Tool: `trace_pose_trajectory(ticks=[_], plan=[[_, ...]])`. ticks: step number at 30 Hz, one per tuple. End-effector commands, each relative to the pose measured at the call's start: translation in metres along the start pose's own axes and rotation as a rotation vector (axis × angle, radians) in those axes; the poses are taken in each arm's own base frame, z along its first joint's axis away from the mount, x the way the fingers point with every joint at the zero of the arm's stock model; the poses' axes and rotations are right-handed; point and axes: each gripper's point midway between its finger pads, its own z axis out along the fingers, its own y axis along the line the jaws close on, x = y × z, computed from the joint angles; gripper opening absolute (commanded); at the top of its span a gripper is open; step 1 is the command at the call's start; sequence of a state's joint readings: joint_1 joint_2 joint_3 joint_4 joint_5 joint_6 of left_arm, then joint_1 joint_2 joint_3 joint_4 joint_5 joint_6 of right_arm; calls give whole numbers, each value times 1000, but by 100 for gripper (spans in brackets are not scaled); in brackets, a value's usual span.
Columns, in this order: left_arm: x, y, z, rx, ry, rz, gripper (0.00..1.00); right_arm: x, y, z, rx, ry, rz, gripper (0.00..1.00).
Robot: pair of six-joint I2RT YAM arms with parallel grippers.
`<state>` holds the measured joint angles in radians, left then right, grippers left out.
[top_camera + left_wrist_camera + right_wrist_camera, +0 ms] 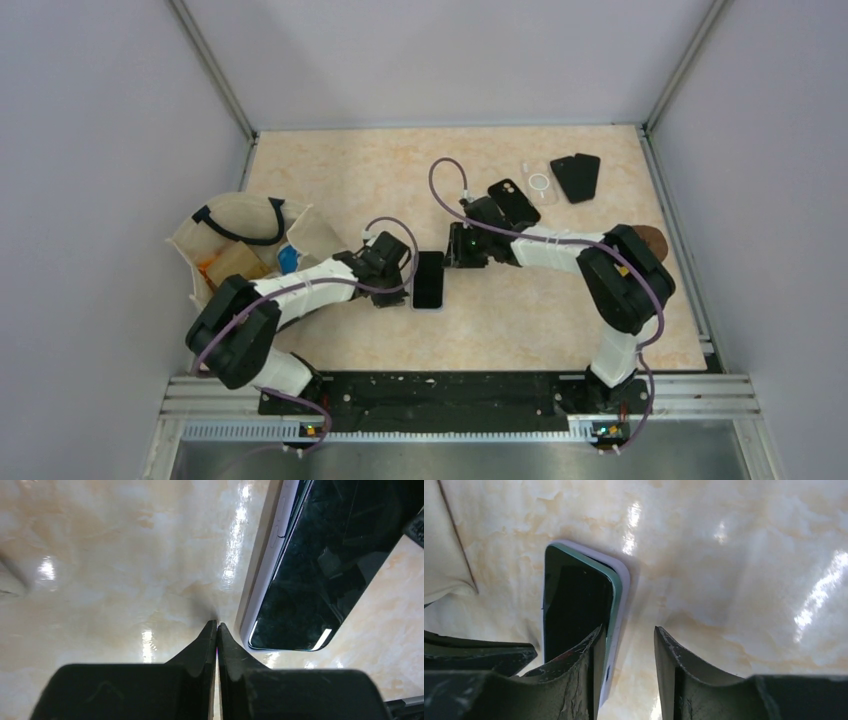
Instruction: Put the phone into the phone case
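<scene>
The phone (428, 280) lies screen up in mid-table, inside a pale lilac phone case (622, 585). In the right wrist view the phone (574, 605) shows a green edge that stands a little above the case rim. My left gripper (395, 285) is shut and empty, its tips (216, 624) on the table just beside the case's side wall (260, 570) and the phone (320, 555). My right gripper (455, 250) is open (629, 628). One finger (584, 655) is over the phone's screen and the other (674, 660) is over bare table beside the case.
A black case (513, 200), a clear case with a ring (540, 185) and two more black cases (576, 177) lie at the back right. A cream bag (240, 240) with things inside stands at the left. Walls close off both sides and the back.
</scene>
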<state>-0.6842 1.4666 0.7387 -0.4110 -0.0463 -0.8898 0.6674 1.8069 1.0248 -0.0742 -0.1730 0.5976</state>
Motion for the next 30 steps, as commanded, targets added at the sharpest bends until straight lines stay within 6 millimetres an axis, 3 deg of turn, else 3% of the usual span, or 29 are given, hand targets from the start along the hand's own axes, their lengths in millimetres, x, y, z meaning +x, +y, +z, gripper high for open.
trace_pose_trajectory(ticks=[1, 6, 13, 22, 30], plan=[[-26, -5, -21, 23, -114, 34, 8, 11, -13, -21, 92, 12, 64, 42], [-41, -8, -25, 42, -132, 13, 12, 20, 5, -30, 55, 14, 62, 42], [-59, -17, -10, 44, -100, 17, 13, 45, 25, -26, 59, 45, 34, 41], [-64, -25, 5, 45, -66, 28, 12, 63, 29, -25, 103, 83, 16, 25], [-67, -24, 6, 47, -71, 24, 12, 88, 3, -20, 262, 135, -11, 4]])
